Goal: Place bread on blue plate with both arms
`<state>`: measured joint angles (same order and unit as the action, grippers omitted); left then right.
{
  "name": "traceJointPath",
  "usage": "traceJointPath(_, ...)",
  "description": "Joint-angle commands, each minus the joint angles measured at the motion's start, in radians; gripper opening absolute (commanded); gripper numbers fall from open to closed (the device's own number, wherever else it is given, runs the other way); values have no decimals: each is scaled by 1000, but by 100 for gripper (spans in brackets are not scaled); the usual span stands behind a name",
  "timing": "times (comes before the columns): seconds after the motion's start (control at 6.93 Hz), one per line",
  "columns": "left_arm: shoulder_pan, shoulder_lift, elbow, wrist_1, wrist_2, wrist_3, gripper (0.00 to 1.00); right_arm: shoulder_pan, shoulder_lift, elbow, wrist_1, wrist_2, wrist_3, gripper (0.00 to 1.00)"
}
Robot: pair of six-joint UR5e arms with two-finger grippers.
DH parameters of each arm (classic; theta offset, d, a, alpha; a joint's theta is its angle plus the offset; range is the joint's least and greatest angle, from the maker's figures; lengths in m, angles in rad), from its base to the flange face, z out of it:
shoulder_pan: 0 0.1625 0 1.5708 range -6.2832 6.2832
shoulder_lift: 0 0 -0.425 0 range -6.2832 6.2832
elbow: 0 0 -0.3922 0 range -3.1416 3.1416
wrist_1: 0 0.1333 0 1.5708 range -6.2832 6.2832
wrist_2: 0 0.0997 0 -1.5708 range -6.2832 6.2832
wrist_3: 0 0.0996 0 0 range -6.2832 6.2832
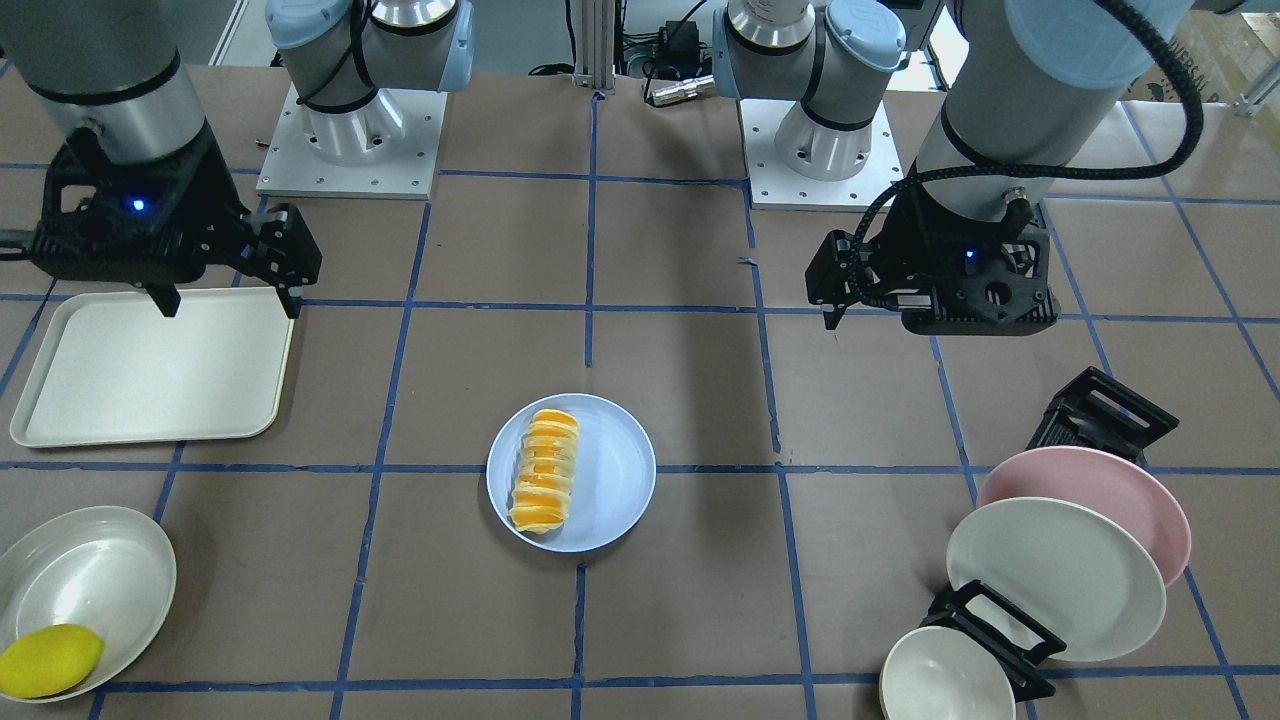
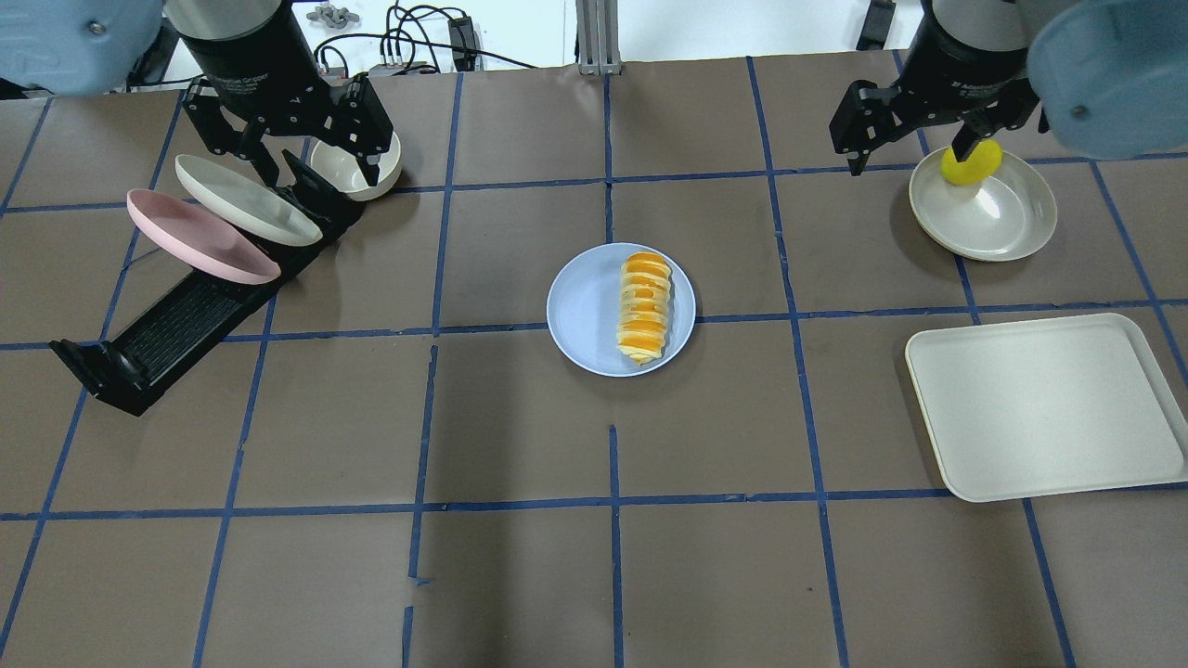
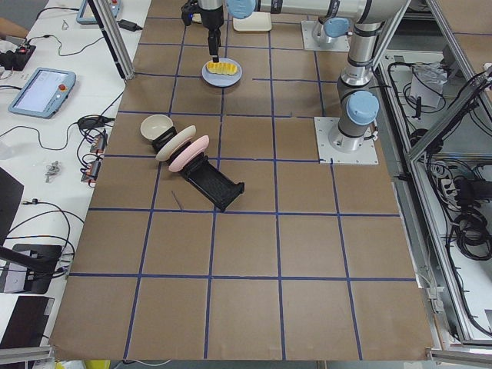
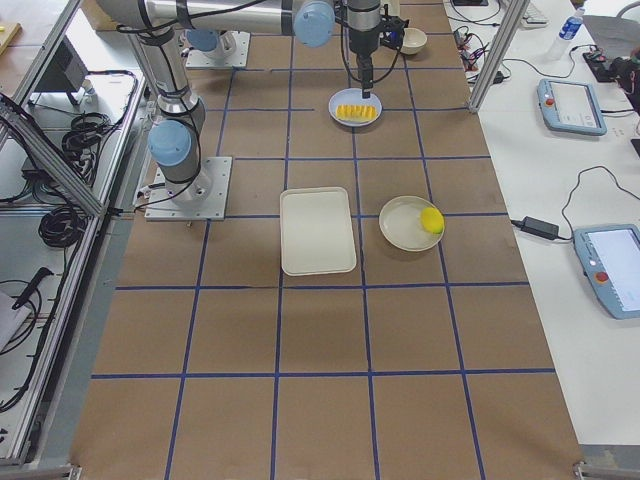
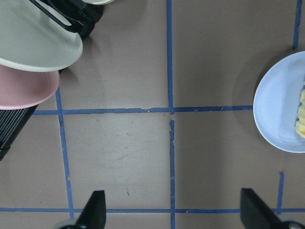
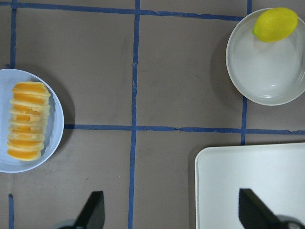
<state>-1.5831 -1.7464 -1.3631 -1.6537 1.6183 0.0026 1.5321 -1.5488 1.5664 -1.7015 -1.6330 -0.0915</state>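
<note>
The bread point(image 1: 545, 470), striped orange and cream, lies along the blue plate point(image 1: 615, 480) at the table's middle. It also shows in the overhead view point(image 2: 644, 309) on the plate point(image 2: 585, 306), and in the right wrist view point(image 6: 27, 120). My left gripper point(image 2: 320, 172) is open and empty, raised over the table between the dish rack and the plate. In the left wrist view point(image 5: 174, 214) its fingers stand wide apart over bare table. My right gripper point(image 1: 232, 305) is open and empty, raised above the cream tray's far edge; the right wrist view point(image 6: 171, 214) shows its fingers wide apart.
A cream tray point(image 2: 1049, 408) lies on my right. Beyond it a cream bowl point(image 2: 993, 223) holds a yellow lemon point(image 2: 970, 162). On my left a black dish rack point(image 2: 176, 320) holds a pink plate point(image 2: 200, 237), a cream plate point(image 2: 246, 199) and a small bowl point(image 2: 357, 172).
</note>
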Motion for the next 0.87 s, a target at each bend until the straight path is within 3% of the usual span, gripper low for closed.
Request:
traceJointPath(0.0, 0, 2, 4, 0, 0, 0, 100, -1, -95, 21, 162, 15, 5, 100)
traceJointPath(0.14, 0, 4, 3, 0, 0, 0, 100, 2, -153, 77, 196, 21, 9, 100)
traceJointPath(0.29, 0, 4, 3, 0, 0, 0, 100, 6, -183, 96, 154, 15, 12, 100)
traceJointPath(0.72, 0, 2, 2, 0, 0, 0, 100, 16, -171, 89, 154, 9, 38, 100)
